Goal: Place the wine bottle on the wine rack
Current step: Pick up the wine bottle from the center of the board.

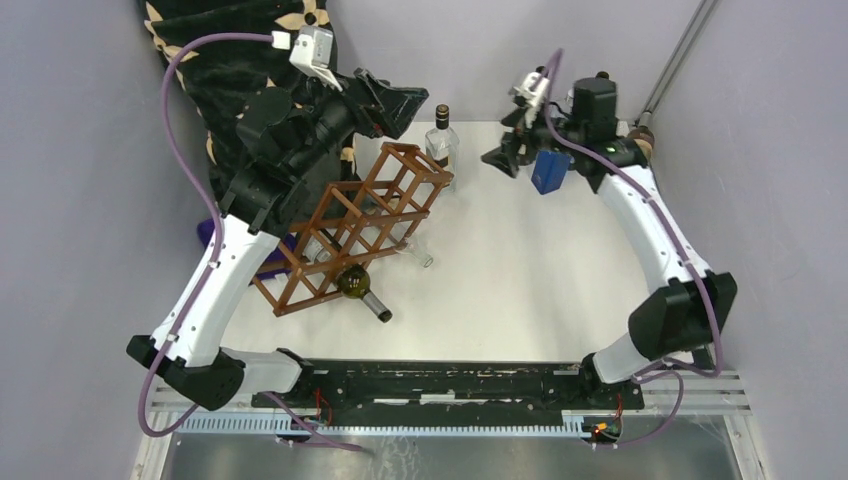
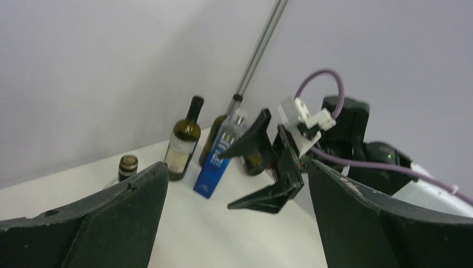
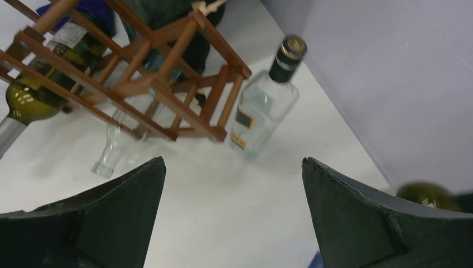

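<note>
"Left to right, what do I have?"

"Your left gripper hangs over the far end of the wine rack, jaws wide apart and empty. The rack runs slantwise across the left half of the bench, with a green bottle lying in a near cell. A clear bottle stands just beside its far end. Your right gripper hovers near the far right corner, also spread open and holding nothing. The wine bottle stands upright in that corner by the wall, next to a blue bottle."

"How will it handle?"

"Expect it to be heavy, rigid and smooth, so it can slip and it can break. Grip the straight body below the shoulder, not the thin neck, and close squarely so it can't swing."
</note>
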You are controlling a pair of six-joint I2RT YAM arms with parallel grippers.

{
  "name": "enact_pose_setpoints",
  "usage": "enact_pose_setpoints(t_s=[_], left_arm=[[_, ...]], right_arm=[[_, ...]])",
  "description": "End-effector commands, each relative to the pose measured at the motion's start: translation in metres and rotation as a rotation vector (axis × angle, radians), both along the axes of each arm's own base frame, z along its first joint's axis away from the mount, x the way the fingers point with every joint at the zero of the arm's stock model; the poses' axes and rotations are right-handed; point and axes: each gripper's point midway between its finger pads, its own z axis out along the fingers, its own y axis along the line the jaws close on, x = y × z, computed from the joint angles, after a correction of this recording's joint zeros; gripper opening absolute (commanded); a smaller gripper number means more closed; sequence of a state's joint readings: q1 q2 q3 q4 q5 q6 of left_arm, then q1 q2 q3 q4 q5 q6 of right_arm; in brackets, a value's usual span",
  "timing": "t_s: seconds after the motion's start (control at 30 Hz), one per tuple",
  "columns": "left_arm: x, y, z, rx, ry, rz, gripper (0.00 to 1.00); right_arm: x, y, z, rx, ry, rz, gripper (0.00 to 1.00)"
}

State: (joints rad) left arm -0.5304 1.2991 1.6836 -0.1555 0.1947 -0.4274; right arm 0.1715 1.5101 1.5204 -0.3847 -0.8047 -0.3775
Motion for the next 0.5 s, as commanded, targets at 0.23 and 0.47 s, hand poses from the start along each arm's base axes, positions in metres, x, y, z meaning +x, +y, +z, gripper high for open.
enact_pose_setpoints(t_s=[0.23, 0.47], left_arm=[[0.001, 0.042, -0.076, 0.300, -0.032, 0.165, 1.00], [0.002, 0.049, -0.093, 0.362, -0.097, 0.193, 1.00]], right_arm=[[0.071, 0.071, 0.036, 0.015, -0.092, -0.090, 0.98], [0.099, 0.095, 0.023, 0.000, -0.092, -0.142, 0.98]])
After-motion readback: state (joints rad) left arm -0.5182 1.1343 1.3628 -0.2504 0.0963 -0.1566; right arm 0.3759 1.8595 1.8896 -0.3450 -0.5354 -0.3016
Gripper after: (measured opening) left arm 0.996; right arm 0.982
